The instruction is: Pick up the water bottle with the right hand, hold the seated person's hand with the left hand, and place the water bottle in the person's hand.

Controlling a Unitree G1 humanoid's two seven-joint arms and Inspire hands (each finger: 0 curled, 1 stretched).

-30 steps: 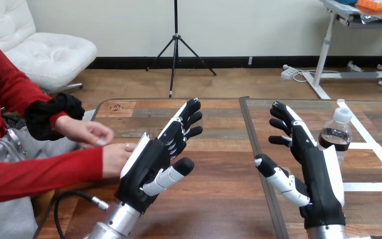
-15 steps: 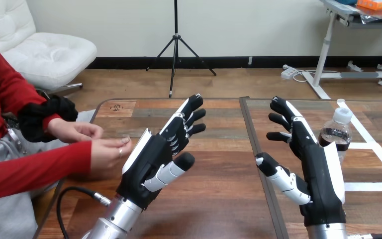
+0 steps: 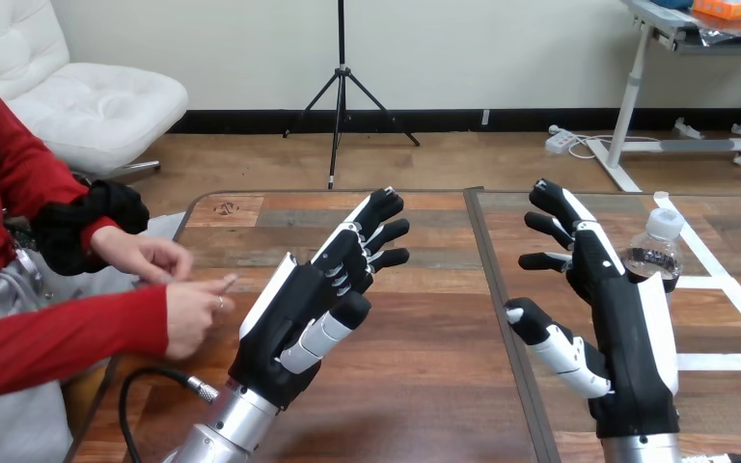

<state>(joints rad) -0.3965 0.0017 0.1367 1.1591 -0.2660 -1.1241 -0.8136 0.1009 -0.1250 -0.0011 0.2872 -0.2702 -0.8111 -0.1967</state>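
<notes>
Your right hand (image 3: 627, 328): fingers spread, empty, edged closer to water bottle (image 3: 654, 253), which stands upright just right of it. Left hand (image 3: 299, 318) likewise spread; person's near hand (image 3: 188, 313) has drawn back left, apart. Bottle grasp pending.

The wooden table (image 3: 425, 386) has a dark seam (image 3: 487, 260) down its middle and white tape lines (image 3: 733, 362) on its right side.

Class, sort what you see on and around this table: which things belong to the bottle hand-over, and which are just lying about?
Part of the job: water bottle, upright; right hand, open beside it; left hand, open; person's hands, touching neither.
Just lying about: white tape strips on the table.
</notes>
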